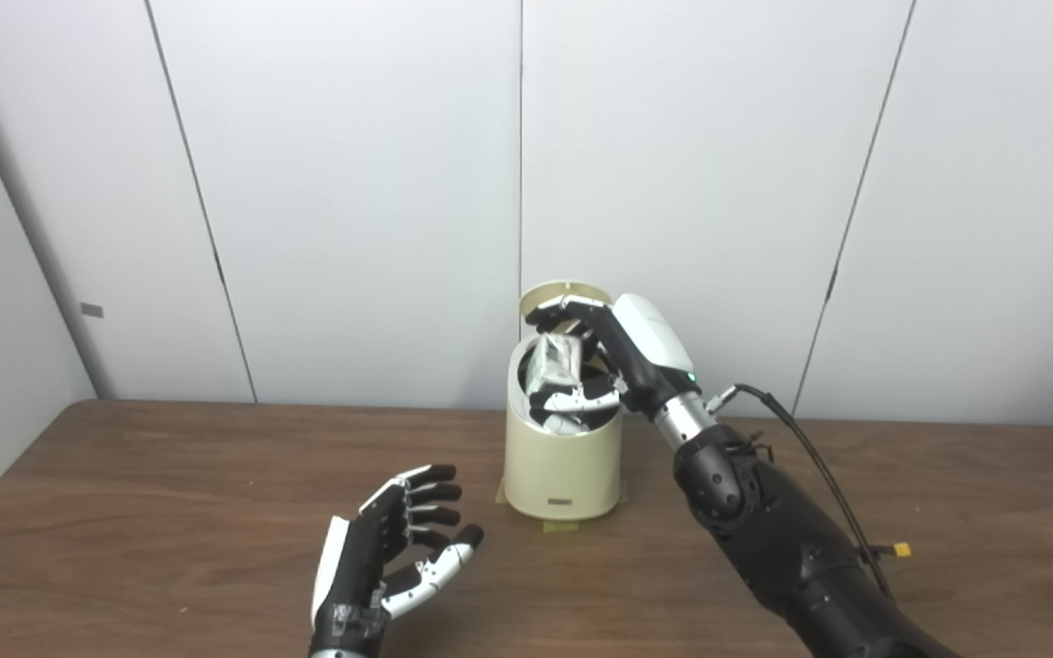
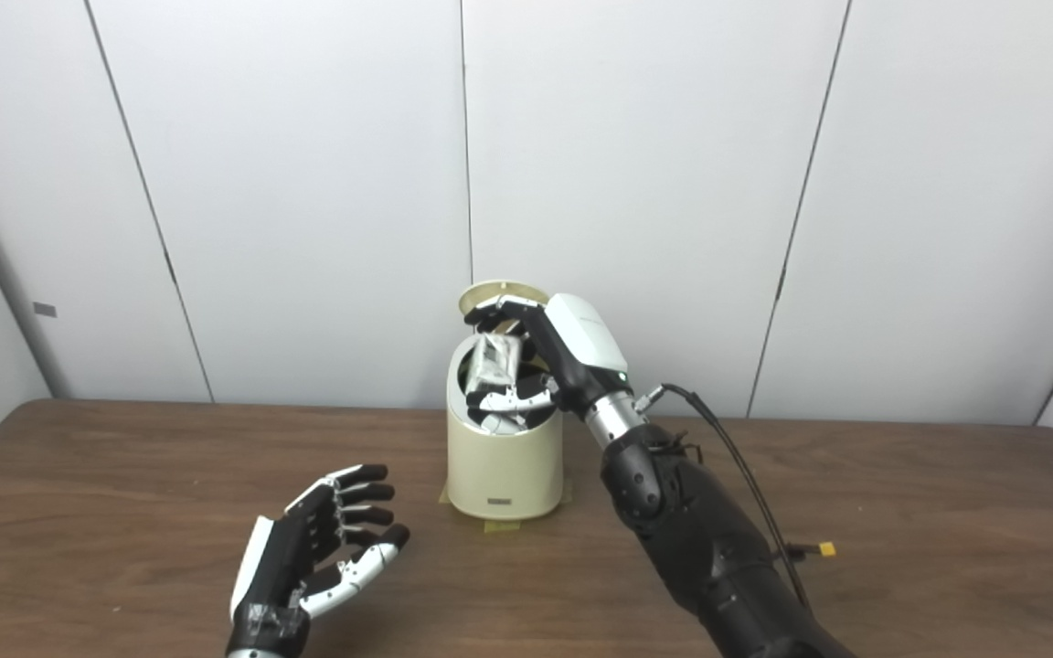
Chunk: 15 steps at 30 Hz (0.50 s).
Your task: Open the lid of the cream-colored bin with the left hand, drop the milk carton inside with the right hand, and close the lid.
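The cream-colored bin (image 1: pixel 563 461) stands on the brown table, its round lid (image 1: pixel 561 294) tipped up behind the mouth. My right hand (image 1: pixel 622 352) reaches over the bin's opening, shut on the milk carton (image 1: pixel 554 361), a crumpled whitish pack held in the mouth of the bin. My left hand (image 1: pixel 398 544) hovers low over the table to the left front of the bin, open, fingers spread, holding nothing and apart from the bin.
The table (image 1: pixel 170 512) is backed by white wall panels. Yellowish tape (image 1: pixel 559 525) shows under the bin's base. A black cable (image 1: pixel 819 466) with a yellow connector (image 1: pixel 901 550) runs along my right forearm.
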Motion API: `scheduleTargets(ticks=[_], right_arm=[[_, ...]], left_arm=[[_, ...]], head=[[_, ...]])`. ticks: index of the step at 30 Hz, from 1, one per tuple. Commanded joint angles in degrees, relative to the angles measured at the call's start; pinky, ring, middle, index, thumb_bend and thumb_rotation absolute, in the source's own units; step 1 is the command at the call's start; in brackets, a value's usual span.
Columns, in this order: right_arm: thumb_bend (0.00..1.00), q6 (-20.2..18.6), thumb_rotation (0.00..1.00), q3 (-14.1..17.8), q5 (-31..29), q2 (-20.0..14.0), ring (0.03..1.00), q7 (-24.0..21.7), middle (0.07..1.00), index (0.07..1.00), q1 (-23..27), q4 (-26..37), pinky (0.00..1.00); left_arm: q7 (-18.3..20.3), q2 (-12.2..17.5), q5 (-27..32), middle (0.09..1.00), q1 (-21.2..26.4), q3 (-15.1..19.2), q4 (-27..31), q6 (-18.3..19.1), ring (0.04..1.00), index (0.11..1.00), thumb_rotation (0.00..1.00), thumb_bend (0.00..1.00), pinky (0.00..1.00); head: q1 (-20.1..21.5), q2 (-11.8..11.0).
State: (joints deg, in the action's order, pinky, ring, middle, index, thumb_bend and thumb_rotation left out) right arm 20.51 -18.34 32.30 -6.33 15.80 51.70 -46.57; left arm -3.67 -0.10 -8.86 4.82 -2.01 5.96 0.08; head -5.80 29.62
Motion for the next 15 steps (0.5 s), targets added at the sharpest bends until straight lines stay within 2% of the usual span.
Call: scheduleTargets(ticks=[1,9,15], right_arm=[[0.90,-0.3,0.18,0.8,-0.5,-0.8,0.628,-0.1,0.719,0.730,1.8,2.3,0.50],[0.87,5.5,0.16,2.0,-1.0,-1.4,0.595,3.3,0.695,0.721,-0.4,5.7,0.46],[0.85,6.4,0.15,3.1,-5.1,-2.1,0.552,5.2,0.678,0.682,-5.1,15.2,0.43]], left_arm=[[0.1,0.0,-0.3,0.700,1.5,-0.3,1.7,-1.3,0.634,0.727,0.07,0.58,0.55],[0.1,0.1,-0.1,0.703,1.6,-0.2,1.7,-1.0,0.635,0.725,0.06,0.58,0.54],[0.7,0.4,0.9,0.704,1.7,0.0,1.2,-1.0,0.639,0.727,0.05,0.58,0.56]], head=[[-0.1,0.0],[0.2,0.4],[0.3,0.5]])
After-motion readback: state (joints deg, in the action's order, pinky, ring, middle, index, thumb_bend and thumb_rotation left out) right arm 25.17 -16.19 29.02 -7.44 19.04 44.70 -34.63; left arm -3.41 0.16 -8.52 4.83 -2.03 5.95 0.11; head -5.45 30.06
